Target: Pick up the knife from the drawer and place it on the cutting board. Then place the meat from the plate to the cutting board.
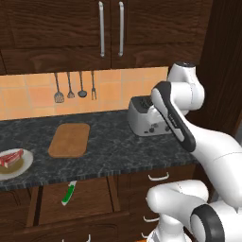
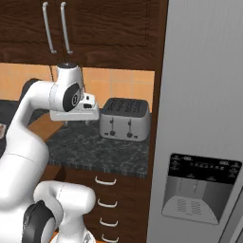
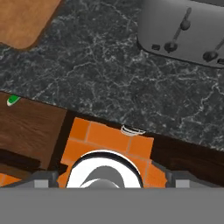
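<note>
The knife (image 1: 68,193), green-handled with a short pale blade, lies in the open drawer (image 1: 90,201) below the counter's front edge. In the hand view only its green handle tip (image 3: 13,100) shows, on the drawer's brown inside (image 3: 30,131). The cutting board (image 1: 69,140) lies bare on the dark counter; one corner of the board (image 3: 22,22) reaches into the hand view. The red meat (image 1: 10,157) sits on the round plate (image 1: 26,165) at the counter's left end. My gripper (image 3: 113,178) is open and holds nothing. It hangs above the counter's front edge, right of the knife and beside the toaster.
A silver toaster (image 1: 144,118) stands on the counter right of the board, close to my hand. Dark utensils (image 1: 75,87) hang on the tiled wall. Narrow drawers with silver handles (image 1: 158,177) sit right of the open drawer. A grey fridge (image 2: 204,118) bounds the right side.
</note>
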